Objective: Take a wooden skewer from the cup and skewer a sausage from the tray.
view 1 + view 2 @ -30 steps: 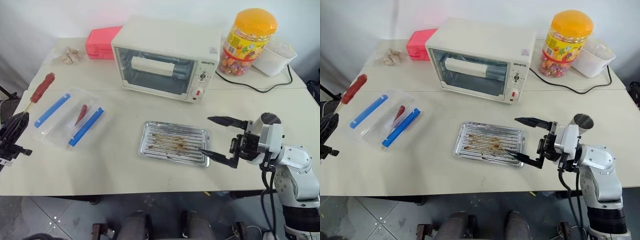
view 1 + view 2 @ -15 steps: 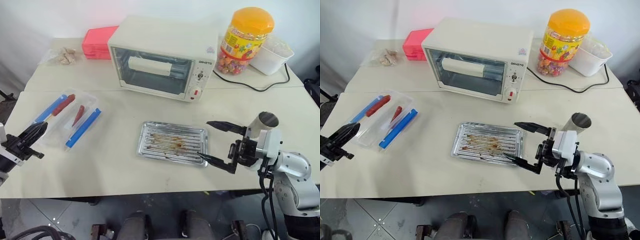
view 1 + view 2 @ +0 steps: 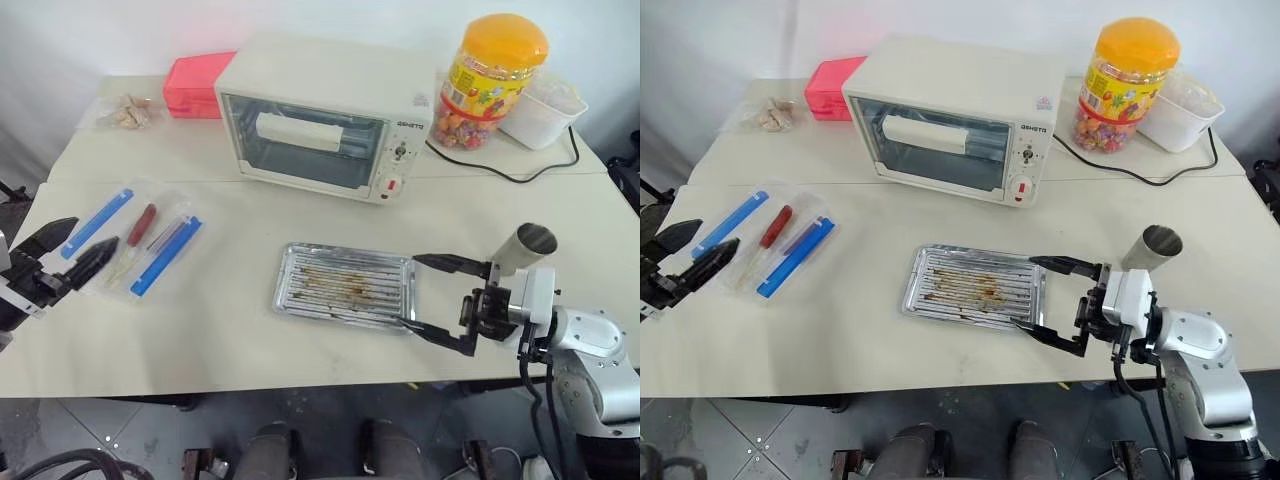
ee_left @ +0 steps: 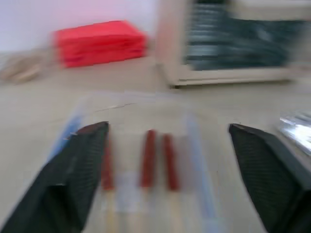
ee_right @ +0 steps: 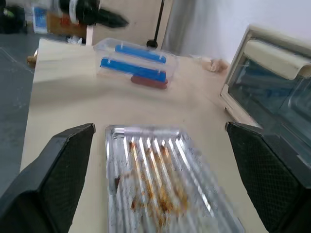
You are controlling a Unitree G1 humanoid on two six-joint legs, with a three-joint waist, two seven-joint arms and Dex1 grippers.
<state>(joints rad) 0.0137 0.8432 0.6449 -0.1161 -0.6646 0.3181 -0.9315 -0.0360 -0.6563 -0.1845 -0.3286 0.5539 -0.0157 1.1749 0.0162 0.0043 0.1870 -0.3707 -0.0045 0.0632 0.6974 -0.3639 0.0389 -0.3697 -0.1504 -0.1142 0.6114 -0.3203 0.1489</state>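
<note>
The sausage [image 3: 142, 225], slim and dark red on its pale wooden skewer [image 3: 122, 262], lies in the clear container [image 3: 160, 245], apparently beside others. Left gripper [image 3: 62, 258], at its nine o'clock, spread; right gripper [image 3: 433, 298] spread beside the stained silver tray [image 3: 345, 285].

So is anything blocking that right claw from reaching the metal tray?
Nothing visible does. The right gripper hangs open at the near right corner of the tray, with no object between them. The tray holds only grease stains.
</note>
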